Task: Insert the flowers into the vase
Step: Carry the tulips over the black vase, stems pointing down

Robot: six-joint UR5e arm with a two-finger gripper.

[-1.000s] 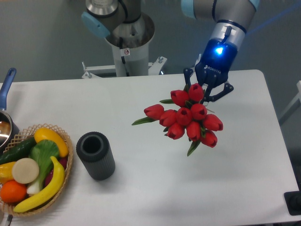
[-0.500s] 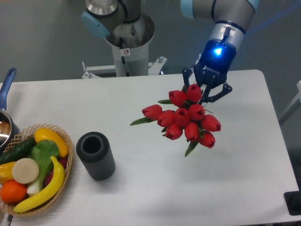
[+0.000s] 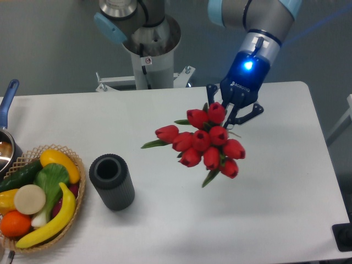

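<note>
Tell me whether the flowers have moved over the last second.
Yes. The flowers, held in the end effector, have shifted left toward the vase, which stands where it was.

We see the flowers (image 3: 202, 144) as bright red heads with green leaves. The vase (image 3: 112, 182) is dark grey with fine ribbing on its side. The end effector (image 3: 231, 104) is dark blue, with a glowing blue light above it. The bench (image 3: 286, 192) is plain white. A tan woven basket (image 3: 77, 206) holds yellow, green, orange and white produce.
</note>
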